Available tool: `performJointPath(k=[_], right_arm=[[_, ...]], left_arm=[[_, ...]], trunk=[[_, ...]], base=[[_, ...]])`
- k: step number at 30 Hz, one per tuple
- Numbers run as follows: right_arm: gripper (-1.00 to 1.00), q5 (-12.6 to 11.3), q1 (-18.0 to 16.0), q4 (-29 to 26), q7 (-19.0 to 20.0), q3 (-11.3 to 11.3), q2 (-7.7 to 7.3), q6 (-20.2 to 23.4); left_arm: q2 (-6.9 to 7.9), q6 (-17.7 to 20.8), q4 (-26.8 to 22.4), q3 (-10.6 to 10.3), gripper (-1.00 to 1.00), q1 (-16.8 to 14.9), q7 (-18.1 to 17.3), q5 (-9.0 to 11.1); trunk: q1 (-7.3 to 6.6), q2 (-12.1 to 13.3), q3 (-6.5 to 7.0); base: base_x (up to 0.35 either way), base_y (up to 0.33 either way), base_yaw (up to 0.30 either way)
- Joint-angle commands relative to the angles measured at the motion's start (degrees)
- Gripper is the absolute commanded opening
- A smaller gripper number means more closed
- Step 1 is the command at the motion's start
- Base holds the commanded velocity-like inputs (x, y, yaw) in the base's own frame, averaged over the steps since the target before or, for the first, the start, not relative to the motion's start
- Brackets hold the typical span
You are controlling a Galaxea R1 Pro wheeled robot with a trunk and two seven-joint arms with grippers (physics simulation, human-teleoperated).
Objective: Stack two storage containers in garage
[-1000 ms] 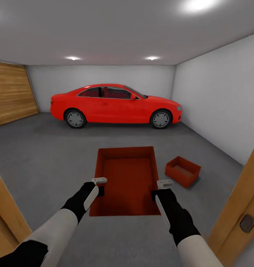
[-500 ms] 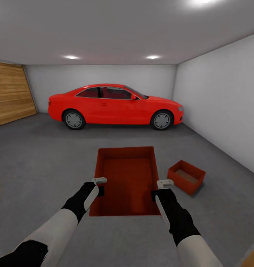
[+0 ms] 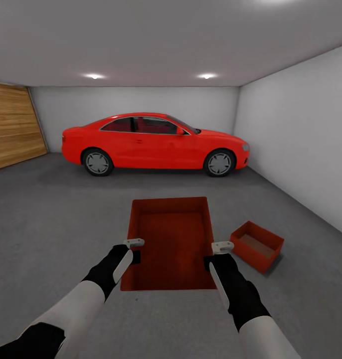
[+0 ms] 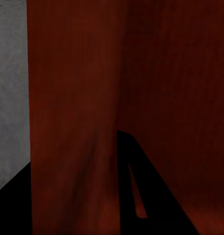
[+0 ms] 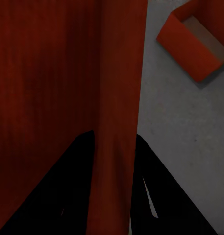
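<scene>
Garage, red car far ahead of both claws. Grey concrete floor. Carried storage container held between claws: left claw clamps its left wall, right claw its right wall. Second storage container on floor, just right of right claw.

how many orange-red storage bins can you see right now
2. One container is carried between the left gripper and the right gripper, each clamped on a side wall. The other container sits on the grey floor, ahead to the robot's right.
</scene>
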Motion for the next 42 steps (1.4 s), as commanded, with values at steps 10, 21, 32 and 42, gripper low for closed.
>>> performJointPath(k=[10,21,32,42], right_arm=[[-1.00,-1.81,0.05,0.10,0.21,2.14,1.51,-0.19],[-1.00,-1.81,0.05,0.10,0.38,2.17,1.51,-0.19],[-1.00,-1.81,0.05,0.10,0.29,2.16,1.51,-0.19],[-1.00,-1.81,0.05,0.10,0.29,2.15,1.51,-0.19]], left_arm=[[-1.45,-0.48,-0.14,0.04,-1.00,-0.01,-0.07,-1.56],[-1.40,-0.44,-0.14,0.04,-1.00,-0.01,-0.11,-1.56],[-1.37,-0.44,-0.12,0.04,-1.00,-0.01,-0.13,-1.56],[-1.36,-0.42,-0.06,0.04,-1.00,-0.01,-0.15,-1.56]], trunk=[[0.00,0.00,0.00],[0.00,0.00,0.00],[0.00,0.00,0.00],[0.00,0.00,0.00]], base=[[0.071,0.026,0.000],[0.086,0.000,0.000],[0.328,0.000,0.000],[0.337,0.000,0.000]])
